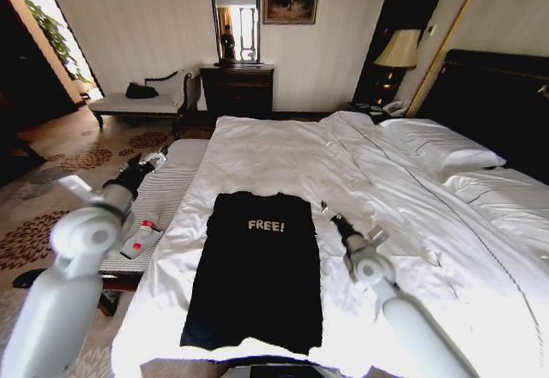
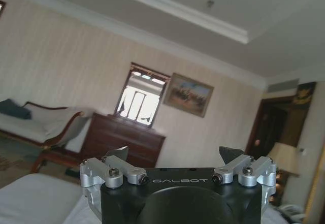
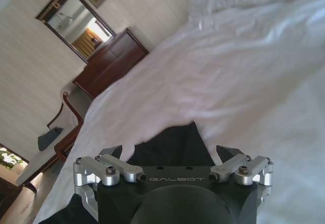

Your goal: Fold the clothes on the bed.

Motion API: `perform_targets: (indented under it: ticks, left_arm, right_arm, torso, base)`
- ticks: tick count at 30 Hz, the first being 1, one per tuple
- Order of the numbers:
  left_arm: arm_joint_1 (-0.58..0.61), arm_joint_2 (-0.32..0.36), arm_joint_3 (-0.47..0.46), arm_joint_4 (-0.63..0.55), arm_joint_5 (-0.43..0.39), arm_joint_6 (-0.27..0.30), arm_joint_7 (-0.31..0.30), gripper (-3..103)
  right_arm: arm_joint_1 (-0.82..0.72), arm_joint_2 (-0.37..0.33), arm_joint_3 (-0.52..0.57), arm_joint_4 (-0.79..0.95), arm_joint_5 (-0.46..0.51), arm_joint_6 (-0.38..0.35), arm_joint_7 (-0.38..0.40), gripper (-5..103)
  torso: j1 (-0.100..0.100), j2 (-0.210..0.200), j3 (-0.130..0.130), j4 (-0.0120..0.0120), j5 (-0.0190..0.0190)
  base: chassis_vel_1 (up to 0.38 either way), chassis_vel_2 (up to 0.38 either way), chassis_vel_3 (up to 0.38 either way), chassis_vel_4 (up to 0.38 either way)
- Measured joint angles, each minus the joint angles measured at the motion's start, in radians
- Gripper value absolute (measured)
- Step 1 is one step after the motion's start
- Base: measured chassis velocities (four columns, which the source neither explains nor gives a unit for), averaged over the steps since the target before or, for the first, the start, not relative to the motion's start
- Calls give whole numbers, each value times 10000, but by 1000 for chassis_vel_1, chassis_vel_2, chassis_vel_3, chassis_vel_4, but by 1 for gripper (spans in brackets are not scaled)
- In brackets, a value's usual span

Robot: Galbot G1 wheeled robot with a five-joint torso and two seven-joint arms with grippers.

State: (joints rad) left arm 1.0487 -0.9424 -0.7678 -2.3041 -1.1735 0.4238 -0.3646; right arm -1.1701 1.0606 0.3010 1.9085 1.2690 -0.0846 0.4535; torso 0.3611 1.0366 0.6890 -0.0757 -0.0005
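Black cotton against white: from the head view, the T-shirt [image 1: 255,271] lies flat on the near side of the bed [image 1: 360,172], its "FREE!" lettering facing up and its sides already turned in so it makes a long dark rectangle running toward the near edge. The left claw [image 1: 158,154] hangs out past the bed's left side, above the striped bench [image 1: 167,191] that stands along it, well apart from the shirt. The right claw [image 1: 325,208] sits low over the duvet just beside the shirt's right edge, near the shoulder end. A chaise [image 1: 141,101], a dark dresser [image 1: 238,89] with a mirror [image 1: 235,18], and a lamp [image 1: 397,50] line the far wall.

In the left wrist view, the left claw [image 2: 175,154] has its fingers [image 2: 116,154] spread wide with nothing between them; it points at the dresser [image 2: 124,138] and a framed painting [image 2: 188,94] on the wall.

In the right wrist view, the right claw [image 3: 170,152] is likewise spread apart and holding nothing. A corner of the T-shirt [image 3: 167,145] lies on the white duvet between the fingers [image 3: 227,153], and I cannot tell whether they touch the cloth.
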Motion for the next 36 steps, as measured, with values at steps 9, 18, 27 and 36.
perform_targets:
  ticks: [9,18,27,36]
  left_arm:
    - [569,-579,98,-586,388,137,-98,100]
    - [792,-639,-128,-370,668,186,-192,100]
    - [547,-409,-201,-139,616,249,-273,100]
    - [564,-430,-281,-96,622,263,-321,100]
  right_arm:
    - [649,922,-397,-1193,753,-207,284,100]
    - [894,1414,-483,-1620,842,-258,448,100]
    - [851,1532,-347,-1633,270,-232,717,100]
    - [304,1529,-129,-1190,29,-174,997,100]
  torso:
    - [6,-5,4,0,0]
    - [6,-4,4,1,-3]
    - [6,-4,4,2,0]
    - [5,-4,3,1,-1]
  base:
    - [0,0,0,0]
    - [0,0,0,0]
    - [0,0,0,0]
    - [0,0,0,0]
